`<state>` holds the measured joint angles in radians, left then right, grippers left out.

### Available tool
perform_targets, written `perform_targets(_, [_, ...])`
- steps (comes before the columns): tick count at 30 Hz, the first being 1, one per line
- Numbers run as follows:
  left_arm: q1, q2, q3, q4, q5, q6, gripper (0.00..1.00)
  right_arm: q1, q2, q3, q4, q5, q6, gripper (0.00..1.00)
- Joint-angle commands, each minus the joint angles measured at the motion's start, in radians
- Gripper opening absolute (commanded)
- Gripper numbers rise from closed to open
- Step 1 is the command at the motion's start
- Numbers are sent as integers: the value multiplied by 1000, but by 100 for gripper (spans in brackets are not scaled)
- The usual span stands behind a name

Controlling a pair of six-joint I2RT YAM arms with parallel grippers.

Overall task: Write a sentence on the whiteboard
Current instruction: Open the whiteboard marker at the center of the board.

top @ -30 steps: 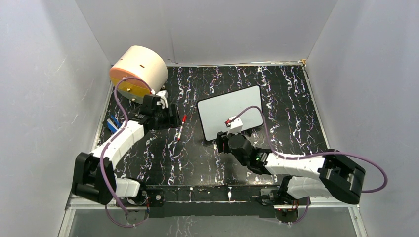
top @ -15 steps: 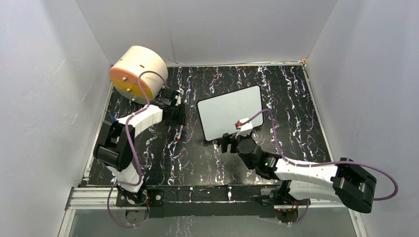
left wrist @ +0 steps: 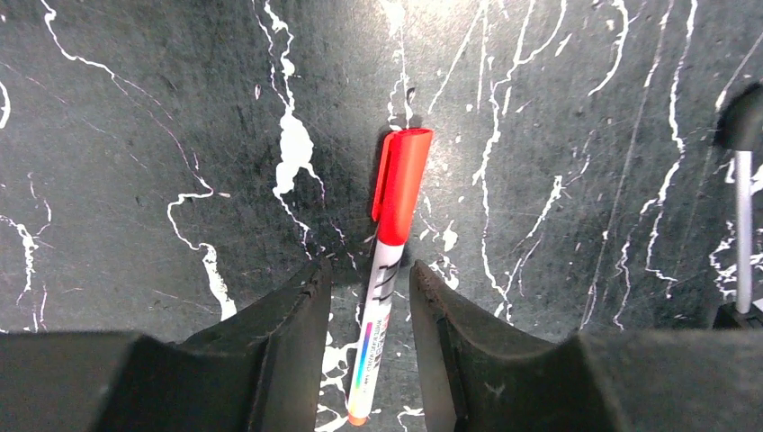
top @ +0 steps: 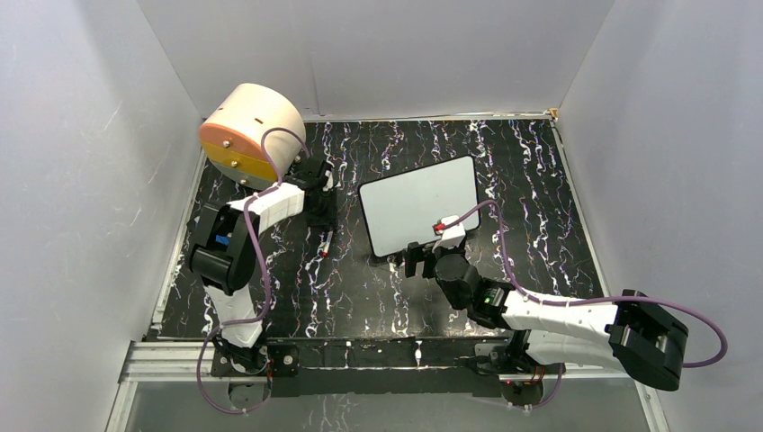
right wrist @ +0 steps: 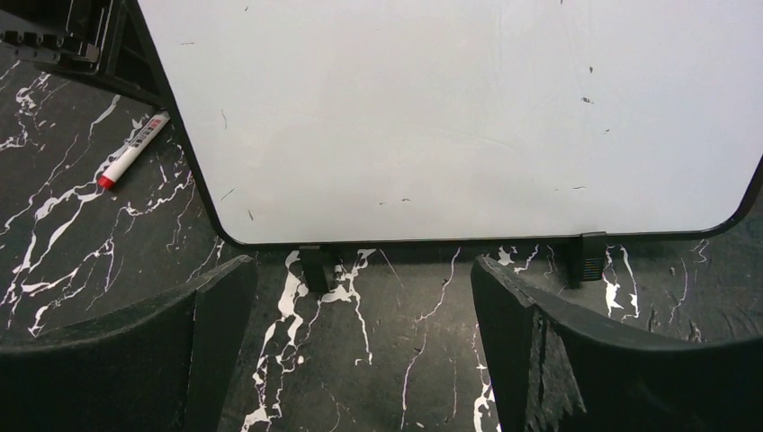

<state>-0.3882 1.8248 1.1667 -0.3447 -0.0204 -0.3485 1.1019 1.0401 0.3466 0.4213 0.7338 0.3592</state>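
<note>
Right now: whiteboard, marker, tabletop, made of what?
Whiteboard: smooth white sheet, perhaps melamine, thin dark plastic-looking rim; faint scuffs show. Marker: plastic by its look, shiny red cap, white printed barrel. Tabletop: black, white-veined marble pattern, matte; likely a printed surface, not certain.

Worktop (top: 540, 180): black, marbled with white veins and a few coloured flecks; it lies under the left pincer (top: 320, 216) and the right pincer (right wrist: 360, 270) and runs past both to the walls.
Back wall (top: 405, 54): plain pale grey panel, well beyond both pincers (a faint vertical seam (top: 317, 90) shows on it).
Left wall (top: 81, 180): pale grey panel, outward of the left pincer.
Right wall (top: 675, 135): same pale grey, well apart from the right pincer.
Metal rail (top: 171, 367): silver, along the worktop's near edge, behind both pincers.
Light: soft and even, with a dull sheen on the worktop ahead of the left pincer.
</note>
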Motion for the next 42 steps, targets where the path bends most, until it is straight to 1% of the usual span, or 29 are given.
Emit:
perform_targets(1, [-4, 20, 42, -48, -2, 2, 34, 2, -18, -1, 49, 46, -9, 98])
perform_targets(5, [-10, 41, 55, -87, -32, 2, 29, 2, -13, 0, 52, 47, -9, 99])
perform_targets(12, [-12, 50, 37, -190, -121, 0, 12, 3, -9, 2, 49, 49, -13, 99])
perform_targets(14, [-12, 29, 17, -195, -117, -3, 11, 3, -13, -1, 53, 44, -15, 99])
perform_targets(19, [-12, 1, 10, -209, -133, -3, 13, 3, -6, -1, 60, 34, -16, 99])
perform_targets(25, [-12, 57, 71, -240, -141, 3, 18, 2, -13, -4, 65, 28, -19, 99])
perform_targets(31, [-13, 83, 64, -230, -140, -9, 19, 2, -23, -7, 68, 22, -24, 99])
perform_targets(35, [-12, 88, 38, -215, -137, -20, 12, 2, -23, -8, 72, 9, -25, 99])
perform_targets(42, [-12, -56, -43, -164, -126, -51, 0, 3, -42, -14, 100, -39, -57, 99])
